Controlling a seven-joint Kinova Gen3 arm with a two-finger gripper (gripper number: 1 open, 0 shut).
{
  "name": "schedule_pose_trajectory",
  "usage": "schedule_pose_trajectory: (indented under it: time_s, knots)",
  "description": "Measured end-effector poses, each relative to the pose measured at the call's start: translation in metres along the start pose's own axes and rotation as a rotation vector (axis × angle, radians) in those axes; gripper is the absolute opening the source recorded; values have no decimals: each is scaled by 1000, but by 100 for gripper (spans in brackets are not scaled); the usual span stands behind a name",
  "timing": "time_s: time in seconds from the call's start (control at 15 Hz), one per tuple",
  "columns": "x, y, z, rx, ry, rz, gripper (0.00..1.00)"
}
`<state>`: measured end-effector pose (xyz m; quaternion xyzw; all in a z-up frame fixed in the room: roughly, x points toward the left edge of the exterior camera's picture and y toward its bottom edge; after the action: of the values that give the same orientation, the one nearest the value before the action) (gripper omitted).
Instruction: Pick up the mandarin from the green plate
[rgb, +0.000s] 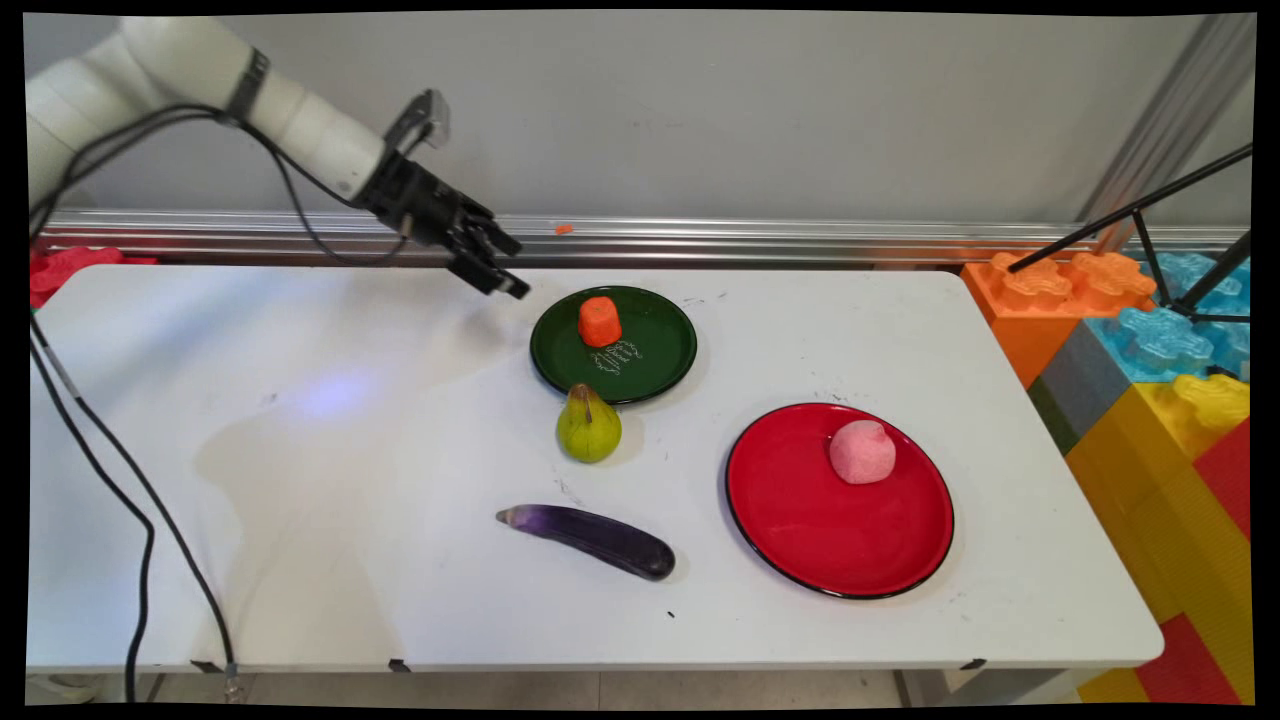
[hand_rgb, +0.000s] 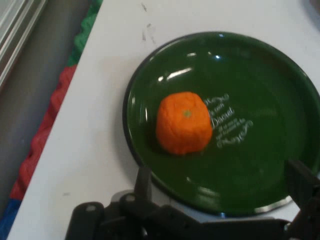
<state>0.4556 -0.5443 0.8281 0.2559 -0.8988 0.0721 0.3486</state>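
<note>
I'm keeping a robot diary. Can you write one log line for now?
gripper: open, empty, above table left of green plate | carrot: on green plate | pear: beside plate

Pear (rgb: 588, 428) btwn plate (rgb: 655, 368) & eggplant (rgb: 590, 538)

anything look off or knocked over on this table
Nothing stands out. The orange piece sits upright on the green plate, the pink piece on the red plate, and the pear and eggplant rest on the bare table. No spills.

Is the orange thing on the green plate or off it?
On it. The orange thing sits inside the green plate, left of the plate's white lettering in the hand view, with the plate's dark surface showing all round it.
</note>
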Motion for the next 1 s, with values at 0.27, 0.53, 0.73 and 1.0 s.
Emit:
schedule_pose_trajectory:
  time_s: [0.27, 0.53, 0.73, 1.0]
  knots:
    - [4, -1, 32, 10, 13, -43, 100]
    - [6, -1, 66, 15, 14, -84, 100]
    - [6, -1, 82, 17, 10, -104, 100]
    - [4, -1, 99, 18, 5, -127, 100]
